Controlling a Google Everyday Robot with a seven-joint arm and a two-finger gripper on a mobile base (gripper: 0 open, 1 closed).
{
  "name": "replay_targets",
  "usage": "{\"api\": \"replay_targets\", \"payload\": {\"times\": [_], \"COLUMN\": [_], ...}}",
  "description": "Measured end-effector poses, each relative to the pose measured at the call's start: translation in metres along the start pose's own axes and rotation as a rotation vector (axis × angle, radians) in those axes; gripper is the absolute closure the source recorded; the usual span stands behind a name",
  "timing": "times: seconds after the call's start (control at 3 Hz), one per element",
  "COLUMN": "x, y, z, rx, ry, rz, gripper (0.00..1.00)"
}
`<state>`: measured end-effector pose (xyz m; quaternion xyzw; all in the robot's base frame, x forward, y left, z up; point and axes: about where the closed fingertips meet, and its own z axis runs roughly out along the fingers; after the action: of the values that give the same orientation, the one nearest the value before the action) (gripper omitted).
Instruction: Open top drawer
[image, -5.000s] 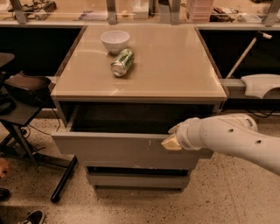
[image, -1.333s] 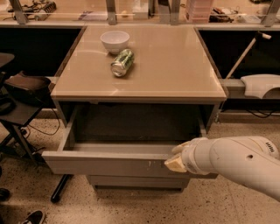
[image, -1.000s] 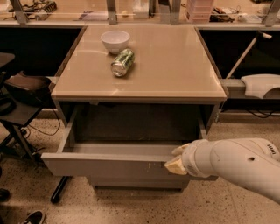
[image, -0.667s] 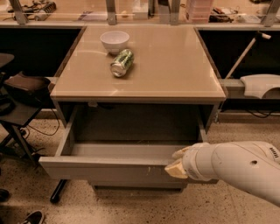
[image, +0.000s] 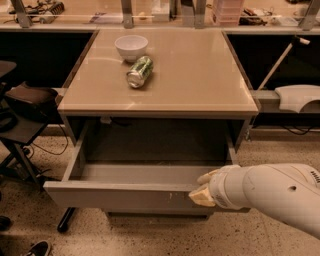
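Observation:
The top drawer (image: 120, 194) is a wide grey drawer with a flat handleless front and small white scuffs right of centre. It stands pulled far out from under the beige tabletop (image: 200, 75), and its shallow grey box shows no contents. My gripper (image: 202, 190) is at the right end of the drawer's front panel, at its top edge, on a thick white arm (image: 270, 192) that comes in from the lower right.
A white bowl (image: 131, 46) and a green can (image: 139, 71) lying on its side sit on the tabletop. A dark stool (image: 25, 107) stands left of the cabinet. A white object (image: 297, 97) lies on a ledge at the right. A shoe (image: 35, 248) shows at the bottom left.
The drawer has slid further out toward the camera, from partly open to far out. My gripper has moved with its front panel, toward the camera.

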<state>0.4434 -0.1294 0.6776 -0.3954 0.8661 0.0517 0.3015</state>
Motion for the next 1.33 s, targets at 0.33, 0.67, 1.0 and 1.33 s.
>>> {"api": "replay_targets", "payload": {"times": [0.33, 0.67, 1.0, 1.33], "x": [0.006, 0.005, 0.009, 0.014], "y": [0.006, 0.007, 0.012, 0.017], "z": [-0.005, -0.006, -0.009, -0.013], "rx": [-0.005, -0.005, -0.007, -0.01], "ry": [0.008, 0.009, 0.014, 0.02], "rz": [0.009, 0.009, 0.016, 0.022], "gripper": [1.0, 1.0, 1.0, 1.0]}}
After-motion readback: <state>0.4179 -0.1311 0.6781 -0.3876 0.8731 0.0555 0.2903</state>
